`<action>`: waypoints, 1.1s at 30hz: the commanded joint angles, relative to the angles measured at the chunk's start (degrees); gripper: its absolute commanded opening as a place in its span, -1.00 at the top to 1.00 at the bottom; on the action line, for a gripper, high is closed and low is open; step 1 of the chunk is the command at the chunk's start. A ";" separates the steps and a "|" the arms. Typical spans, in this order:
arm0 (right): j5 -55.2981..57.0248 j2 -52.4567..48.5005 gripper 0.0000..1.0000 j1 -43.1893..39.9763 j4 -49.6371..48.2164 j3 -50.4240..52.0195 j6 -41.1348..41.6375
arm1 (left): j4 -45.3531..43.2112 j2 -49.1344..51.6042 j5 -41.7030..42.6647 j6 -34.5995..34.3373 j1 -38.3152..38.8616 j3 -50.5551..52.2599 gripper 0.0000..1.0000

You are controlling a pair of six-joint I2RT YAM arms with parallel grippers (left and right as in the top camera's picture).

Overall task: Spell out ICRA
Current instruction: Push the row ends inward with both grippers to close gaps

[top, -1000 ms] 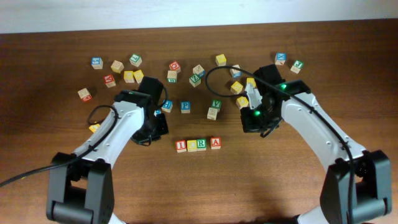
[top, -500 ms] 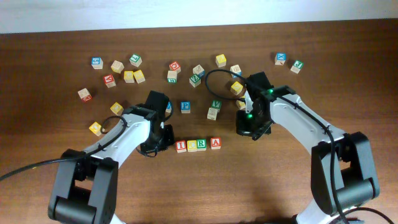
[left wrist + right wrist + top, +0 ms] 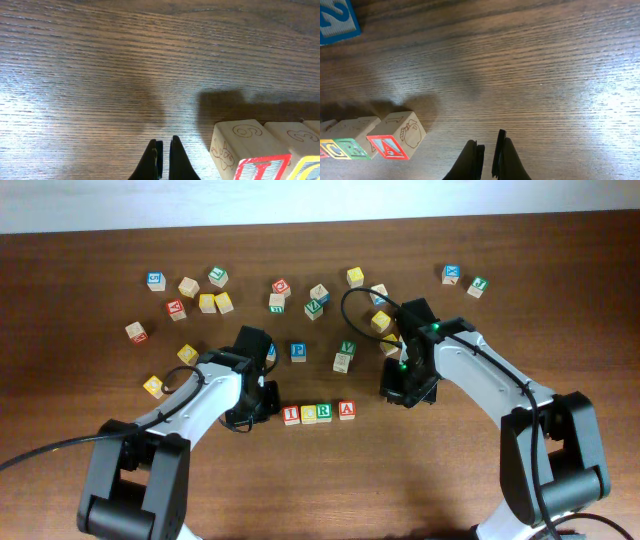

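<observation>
The table (image 3: pixel 330 480) is dark brown wood with a fine, straight grain. On it lie small wooden cubes. Some faces are pale bare wood with engraved line drawings, and others carry painted frames and letters in red, blue, green or yellow.

4 cubes form a row (image 3: pixel 318 413) a little toward 6 o'clock of the table's middle. The red-framed I block (image 3: pixel 291 415) sits at the 9 o'clock end, then a yellow-lettered block (image 3: pixel 308 414), a green-lettered block (image 3: pixel 325 413) and the red A block (image 3: pixel 346 410) at the 3 o'clock end. The row's long axis runs 9 to 3 o'clock, with the 3 o'clock end tipped slightly toward 12. The letters face up.

More than 20 loose blocks (image 3: pixel 207 302) spread from 9 through 12 to 2 o'clock of the row. The arms hide some, so the exact count cannot be told.

The left gripper (image 3: pixel 164 142) has 2 black tapered fingers, its jaws almost together on nothing, just beside the I block at 9 o'clock. The right gripper (image 3: pixel 487 140) has its jaws likewise nearly closed and empty, near the A block at 2 o'clock but apart from it.
</observation>
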State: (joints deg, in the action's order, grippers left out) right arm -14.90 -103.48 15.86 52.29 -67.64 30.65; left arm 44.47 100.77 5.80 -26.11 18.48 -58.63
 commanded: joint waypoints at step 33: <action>0.11 -0.17 0.92 0.26 1.29 0.24 0.50 | 0.15 -0.28 2.40 0.90 -0.09 0.46 1.00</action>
State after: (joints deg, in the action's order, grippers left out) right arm -14.87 -103.48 15.86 53.52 -67.64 31.09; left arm 44.51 100.77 7.16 -26.11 18.48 -58.63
